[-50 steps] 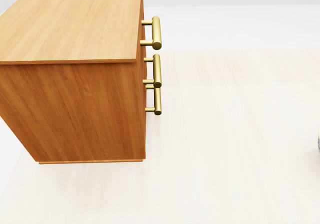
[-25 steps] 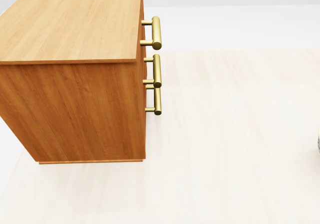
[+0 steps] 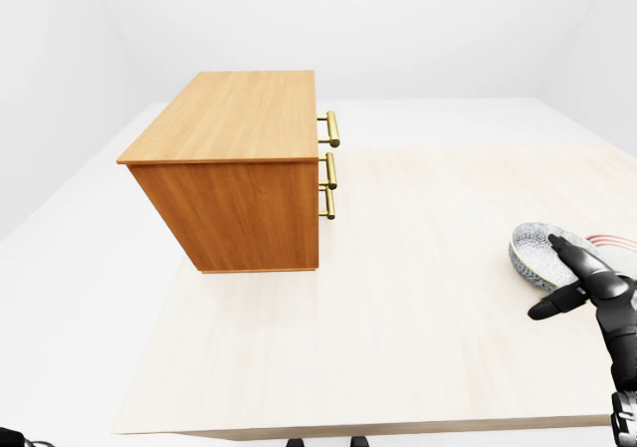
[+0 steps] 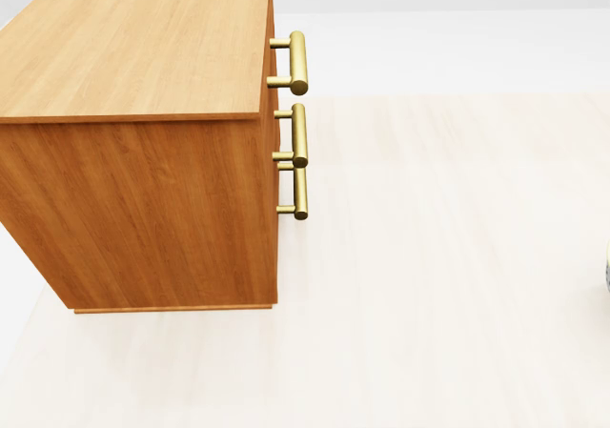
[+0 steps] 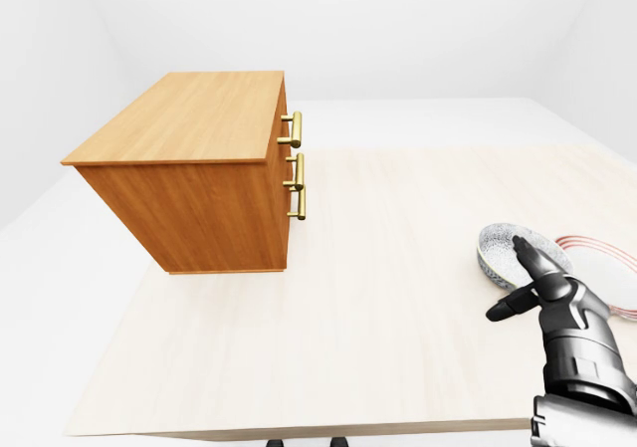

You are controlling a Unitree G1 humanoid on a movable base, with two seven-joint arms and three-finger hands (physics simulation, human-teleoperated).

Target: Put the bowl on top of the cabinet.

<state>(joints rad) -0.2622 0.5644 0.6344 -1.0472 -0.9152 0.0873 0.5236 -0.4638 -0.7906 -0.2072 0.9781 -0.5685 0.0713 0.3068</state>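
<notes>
A wooden cabinet (image 3: 231, 173) stands at the left of a pale table (image 3: 398, 308), its bare flat top (image 4: 133, 47) filling the head view's upper left. Three brass handles (image 3: 331, 158) stick out of its right face. A speckled grey bowl (image 5: 498, 245) sits at the table's right side, and only a sliver of its rim (image 4: 607, 266) reaches the head view. My right hand (image 5: 510, 278) is open beside the bowl, with one finger (image 5: 525, 255) reaching over the rim and the thumb pointing left. A dark sliver of my left arm (image 3: 10, 437) shows at the bottom left corner.
A white plate with red rings (image 5: 602, 258) lies right of the bowl, partly behind my right hand. The table's near edge (image 5: 299, 429) runs along the bottom of the eye views. White floor and walls surround it.
</notes>
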